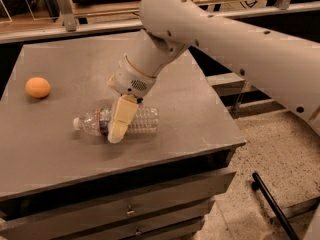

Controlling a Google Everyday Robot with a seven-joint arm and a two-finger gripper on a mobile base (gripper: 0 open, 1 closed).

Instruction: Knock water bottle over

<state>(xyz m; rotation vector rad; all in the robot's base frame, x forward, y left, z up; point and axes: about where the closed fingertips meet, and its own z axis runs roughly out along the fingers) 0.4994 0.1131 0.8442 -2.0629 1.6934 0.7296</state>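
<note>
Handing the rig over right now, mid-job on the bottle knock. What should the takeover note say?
Gripper: down at the middle of the water bottle, across its label.
Water bottle: lying on its side on the table, cap pointing left.
Orange ball: far left of the table, apart from the bottle.
Done: the bottle is down, so the knock looks complete.
Left: probably only lifting the arm away without rolling the bottle.

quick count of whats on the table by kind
water bottle: 1, lying on its side
orange ball: 1
total: 2
The end effector is at the water bottle's middle, low over the table.
</note>
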